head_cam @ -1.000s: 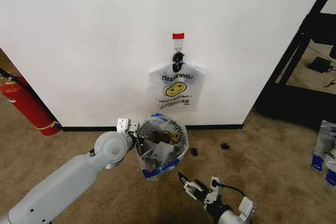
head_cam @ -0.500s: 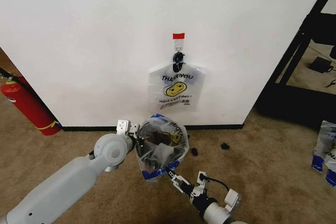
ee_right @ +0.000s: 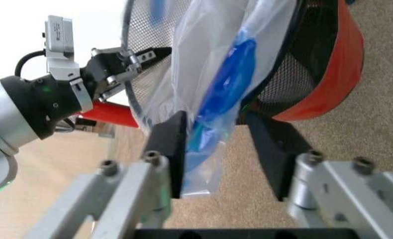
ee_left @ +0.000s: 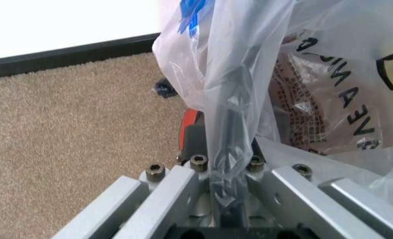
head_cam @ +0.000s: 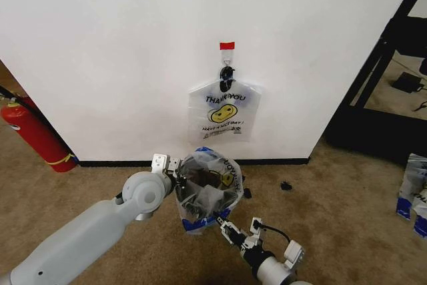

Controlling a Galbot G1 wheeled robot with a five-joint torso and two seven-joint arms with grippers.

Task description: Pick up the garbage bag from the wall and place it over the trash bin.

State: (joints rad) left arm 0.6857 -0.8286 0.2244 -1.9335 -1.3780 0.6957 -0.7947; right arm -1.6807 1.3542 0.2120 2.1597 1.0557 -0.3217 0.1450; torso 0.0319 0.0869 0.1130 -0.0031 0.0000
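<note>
Wall (head_cam: 133, 45): two bags, one bin (ee_right: 316, 64)

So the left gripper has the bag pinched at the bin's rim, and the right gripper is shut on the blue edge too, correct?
Not quite. The left gripper is pinching the garbage bag at the trash bin, but the right gripper is open: the right wrist view shows its fingers spread, with the blue edge hanging between them.

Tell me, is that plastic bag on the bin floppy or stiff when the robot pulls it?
Probably floppy: the garbage bag is thin and crumpled and sags over the trash bin. Likely very light, since you can see through it. It may slip, bunched thinly in the left gripper.
</note>
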